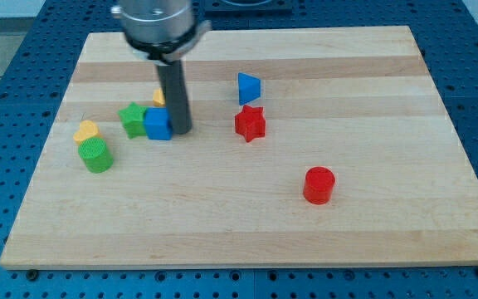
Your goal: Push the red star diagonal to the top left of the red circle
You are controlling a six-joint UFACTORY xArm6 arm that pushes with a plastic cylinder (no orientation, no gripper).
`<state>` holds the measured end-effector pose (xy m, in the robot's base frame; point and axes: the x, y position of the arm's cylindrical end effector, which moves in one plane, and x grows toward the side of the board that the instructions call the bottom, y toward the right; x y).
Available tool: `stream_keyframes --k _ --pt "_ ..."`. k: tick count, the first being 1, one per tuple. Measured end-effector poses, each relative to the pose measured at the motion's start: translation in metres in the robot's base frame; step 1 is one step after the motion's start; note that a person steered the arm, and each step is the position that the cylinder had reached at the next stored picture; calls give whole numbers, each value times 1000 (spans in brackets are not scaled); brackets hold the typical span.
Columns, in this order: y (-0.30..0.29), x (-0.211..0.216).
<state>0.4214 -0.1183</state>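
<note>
A pale wooden board (247,224) lies on a blue perforated bench, seen from slightly above. Nearest the board's left edge sit a yellow block (85,130), its shape unclear, and just below it, touching or nearly so, a green cylinder (96,154). Further right, a green star (132,118) sits against a blue cube (158,124). The arm's dark rod comes down from the top edge, and the tip (181,131) rests right beside the blue cube's right face; contact cannot be confirmed. A second yellow block (158,97) peeks out behind the rod. The arm carries no claw, so there is nothing to open or close. Toward the board's middle, a blue triangular block (248,87) sits just above the red star (250,123), close but apart. The red circle (319,184) stands well apart, toward the bottom right corner. The red star already lies up and to the left of the red circle, so the task looks largely done; at most a small nudge remains, and the tip is well left of the star.
</note>
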Motion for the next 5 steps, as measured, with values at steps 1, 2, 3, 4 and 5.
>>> stream_keyframes --k 1,2,3,4,5 --pt "5 0" --pt "73 -1" --pt "125 0" --pt "133 0" --pt "108 0"
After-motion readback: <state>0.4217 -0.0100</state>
